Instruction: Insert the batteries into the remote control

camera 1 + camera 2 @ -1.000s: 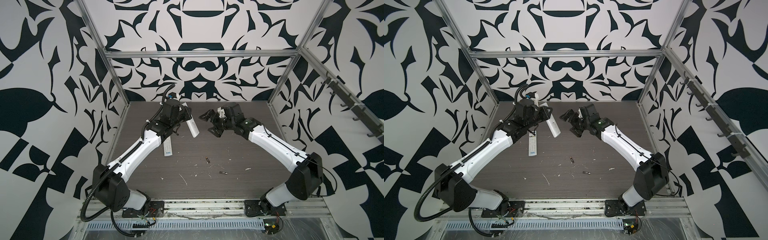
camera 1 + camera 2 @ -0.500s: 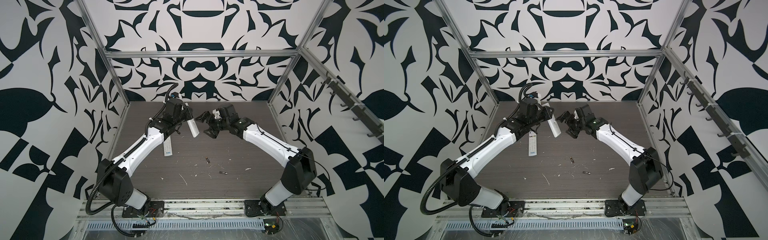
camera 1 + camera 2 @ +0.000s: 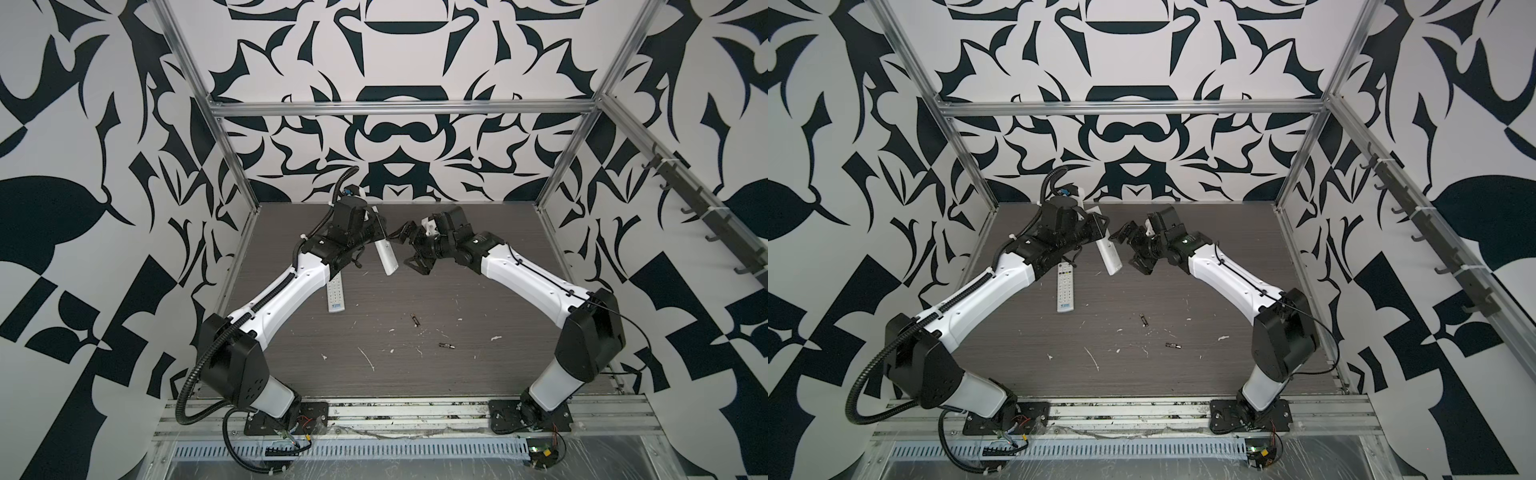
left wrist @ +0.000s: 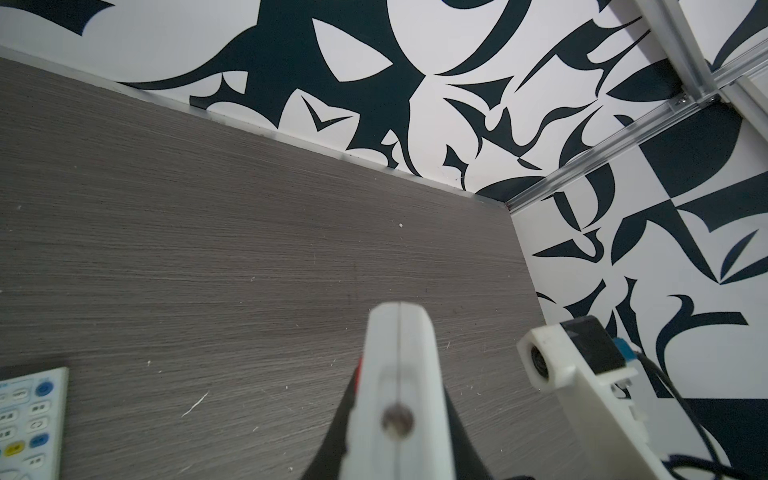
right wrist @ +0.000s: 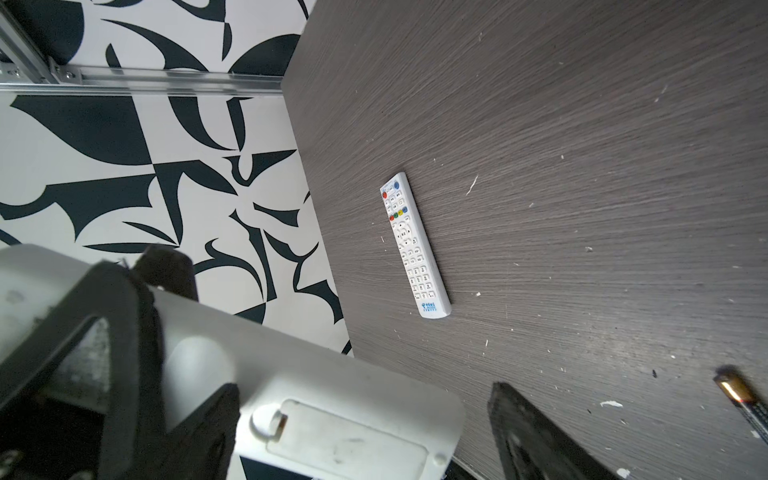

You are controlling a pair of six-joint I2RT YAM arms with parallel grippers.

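Remote (image 3: 386, 259): upper centre of both top views, tilted, clamped in left claw (image 3: 376, 235). Right claw (image 3: 409, 249): jaws apart, just beside its lower end. Batteries (image 3: 414, 320): two visible, lower centre of counter (image 3: 511, 374). Hazard: prying the shut cover (image 5: 345, 440) may twist remote loose.

Dark wood-grain table (image 3: 498, 374). White remote (image 3: 336, 296) flat, buttons up, left of centre. Battery (image 3: 414, 320) near centre; second battery (image 3: 446, 345) near it, closer to front. White scraps (image 3: 368, 359) scattered across front half.

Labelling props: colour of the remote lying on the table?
Remote: white, coloured buttons at one end; clearest in right wrist view.
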